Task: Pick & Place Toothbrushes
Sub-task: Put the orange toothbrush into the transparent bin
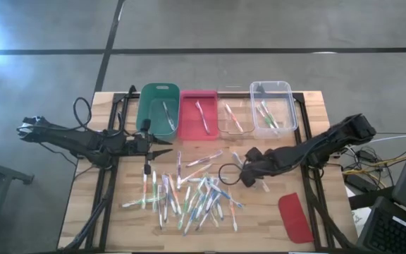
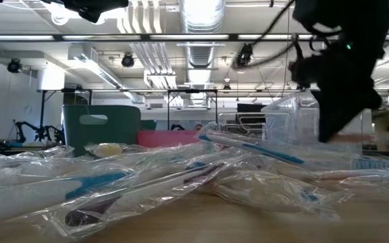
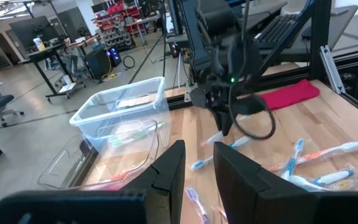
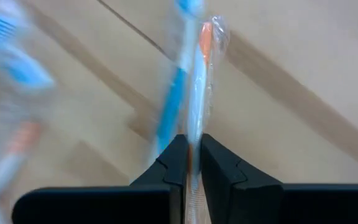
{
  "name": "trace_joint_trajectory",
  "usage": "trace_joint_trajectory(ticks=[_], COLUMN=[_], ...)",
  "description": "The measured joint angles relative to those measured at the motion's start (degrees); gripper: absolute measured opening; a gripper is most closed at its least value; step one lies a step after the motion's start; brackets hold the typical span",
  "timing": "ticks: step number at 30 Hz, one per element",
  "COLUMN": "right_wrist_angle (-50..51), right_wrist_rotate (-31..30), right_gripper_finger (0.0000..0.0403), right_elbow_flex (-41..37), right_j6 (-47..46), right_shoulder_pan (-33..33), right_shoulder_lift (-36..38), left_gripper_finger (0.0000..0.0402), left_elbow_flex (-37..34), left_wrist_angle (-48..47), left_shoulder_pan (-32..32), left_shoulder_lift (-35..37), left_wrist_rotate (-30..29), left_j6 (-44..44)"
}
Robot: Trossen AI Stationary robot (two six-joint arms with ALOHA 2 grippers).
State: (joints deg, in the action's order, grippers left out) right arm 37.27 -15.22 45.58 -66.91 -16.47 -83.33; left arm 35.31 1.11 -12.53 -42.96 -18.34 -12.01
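Several wrapped toothbrushes (image 1: 189,194) lie in a loose heap on the wooden table (image 1: 118,233), also close up in the low view (image 2: 181,175). My right gripper (image 4: 194,155) stands at the heap's right side (image 1: 249,180), pointing steeply down, shut on an orange-accented toothbrush (image 4: 202,68). A blue-accented toothbrush (image 4: 171,112) shows right beside it. My left gripper (image 3: 197,165) hovers open at the table's left (image 1: 166,150), pointing level toward the right, with nothing between its fingers. My right gripper pinches the wrapped orange toothbrush between its two fingers, on the handle (image 4: 196,127), coming from above and slanting down. The fingers lie across the brush, which runs on well past them. Blur hides whether its far end is clear of the table.
Four bins stand in a row at the far edge: green (image 1: 159,92), red (image 1: 198,95), clear (image 1: 225,130) and a taller clear one (image 1: 287,88), each with toothbrushes inside. A flat red cloth (image 1: 294,217) lies at the near right. Bare wood shows at the near left.
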Motion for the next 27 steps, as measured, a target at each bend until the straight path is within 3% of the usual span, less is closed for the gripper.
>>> trace_joint_trajectory(ticks=[6,11,22,27], right_wrist_angle=[1.90,6.12,7.70,7.36], right_wrist_rotate=[-7.82,-13.68,-12.83,-8.95], right_gripper_finger=[0.0023,0.0022,0.0022,0.0022], right_elbow_flex=[9.37,17.61,28.39,29.27], right_j6=[9.42,17.78,31.42,34.39], right_shoulder_pan=[0.73,5.15,19.87,25.89], right_shoulder_lift=[0.46,0.22,0.31,0.30], left_gripper_finger=[0.0090,0.0090,0.0090,0.0090], left_elbow_flex=[0.00,0.00,0.00,0.00], left_wrist_angle=[-0.03,-0.07,-0.10,-0.10], left_shoulder_pan=[0.00,0.00,0.00,0.04], left_shoulder_lift=[0.00,0.00,0.00,0.00], left_wrist_rotate=[0.00,-0.01,-0.01,0.01], left_j6=[-0.01,-0.02,-0.01,-0.01])
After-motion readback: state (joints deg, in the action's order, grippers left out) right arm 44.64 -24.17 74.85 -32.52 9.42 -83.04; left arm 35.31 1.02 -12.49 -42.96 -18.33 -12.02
